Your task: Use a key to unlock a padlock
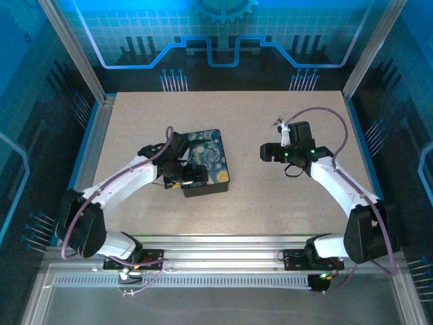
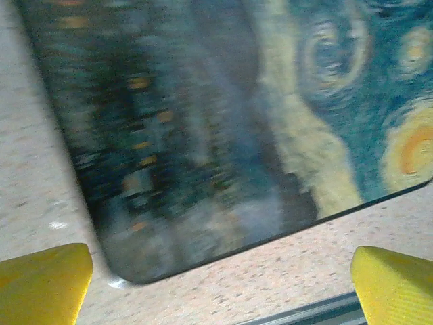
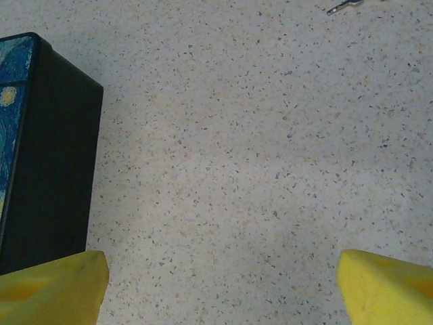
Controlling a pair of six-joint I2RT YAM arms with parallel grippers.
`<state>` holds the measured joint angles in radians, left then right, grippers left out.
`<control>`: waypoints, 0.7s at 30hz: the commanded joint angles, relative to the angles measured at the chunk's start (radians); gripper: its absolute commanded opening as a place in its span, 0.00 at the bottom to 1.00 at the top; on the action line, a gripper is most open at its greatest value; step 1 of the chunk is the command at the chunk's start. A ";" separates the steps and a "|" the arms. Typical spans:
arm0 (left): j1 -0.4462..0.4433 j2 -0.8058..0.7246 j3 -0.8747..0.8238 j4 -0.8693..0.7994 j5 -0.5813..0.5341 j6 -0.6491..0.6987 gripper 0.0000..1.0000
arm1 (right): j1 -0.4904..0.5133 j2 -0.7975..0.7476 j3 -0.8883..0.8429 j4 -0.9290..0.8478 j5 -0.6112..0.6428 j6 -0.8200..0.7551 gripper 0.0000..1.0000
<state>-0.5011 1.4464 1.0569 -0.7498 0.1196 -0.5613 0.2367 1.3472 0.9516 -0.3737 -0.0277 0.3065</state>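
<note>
**Both tools spread wide, key loose on the desk**

In the overhead view, the black box [image 1: 206, 162] with the swirling blue-and-yellow lid sits left of centre on the speckled desk [image 1: 270, 203]. The left tool [image 1: 177, 177] hangs over the box's left side, at the lower-left corner of the lid.

Its own camera gives a blurred look down at that lid [image 2: 223, 122], which covers most of the frame. A rounded corner of the lid shows at the lower left. The left tool [image 2: 223, 288] is open. Its 2 yellow fingertips [image 2: 44, 284] sit in the bottom corners of the frame, far apart. Between them lie the lid's edge and a strip of bare desk, and nothing is gripped.

The right tool [image 1: 267, 153] is right of centre in the overhead view, well apart from the box and pointing toward it. From its wrist camera, the right tool [image 3: 216, 291] is also open. Its 2 fingertips [image 3: 385, 284] are at the bottom corners, with plain desk [image 3: 237, 169] between them. The dark side wall of the box [image 3: 57, 156] stands at the left edge of that frame.

The key [image 1: 276, 124] lies flat on the desk, a small dark spiky shape just above the right tool in the overhead view. In the right wrist frame the key [image 3: 345, 7] sits at the very top right, partly cut off by the edge. It is well clear of both fingertips and touches nothing but the desk.
</note>
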 commanded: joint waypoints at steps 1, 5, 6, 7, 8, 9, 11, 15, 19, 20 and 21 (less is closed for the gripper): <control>-0.048 0.099 0.049 0.124 0.079 -0.060 0.99 | 0.004 -0.012 0.037 -0.061 0.003 0.022 0.88; -0.125 0.204 0.153 0.191 0.089 -0.087 0.99 | -0.016 -0.037 0.033 -0.110 -0.008 0.015 0.89; -0.142 0.231 0.185 0.201 0.087 -0.097 0.99 | -0.024 -0.042 0.032 -0.120 -0.011 0.023 0.89; -0.157 0.273 0.226 0.211 0.081 -0.114 0.99 | -0.036 -0.047 0.032 -0.132 -0.013 0.034 0.89; -0.170 0.310 0.267 0.228 0.074 -0.129 0.99 | -0.048 -0.053 0.028 -0.140 -0.022 0.045 0.89; -0.178 0.355 0.312 0.249 0.064 -0.145 0.99 | -0.062 -0.056 0.023 -0.141 -0.036 0.058 0.89; -0.184 0.437 0.406 0.271 0.049 -0.175 0.99 | -0.087 -0.058 0.018 -0.138 -0.067 0.090 0.89; -0.183 0.530 0.573 0.239 0.050 -0.165 0.99 | -0.123 -0.036 0.016 -0.106 -0.148 0.181 0.86; -0.169 0.480 0.629 0.180 0.057 -0.093 0.99 | -0.123 0.029 0.003 -0.010 -0.247 0.304 0.83; -0.157 0.449 0.618 0.174 0.055 -0.079 0.99 | -0.121 0.050 -0.001 0.029 -0.269 0.336 0.82; -0.144 0.422 0.607 0.169 0.046 -0.069 0.99 | -0.117 0.070 0.001 0.055 -0.282 0.359 0.81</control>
<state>-0.6731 1.9579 1.6489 -0.5293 0.1658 -0.6800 0.1184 1.3685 0.9585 -0.4103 -0.2100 0.5400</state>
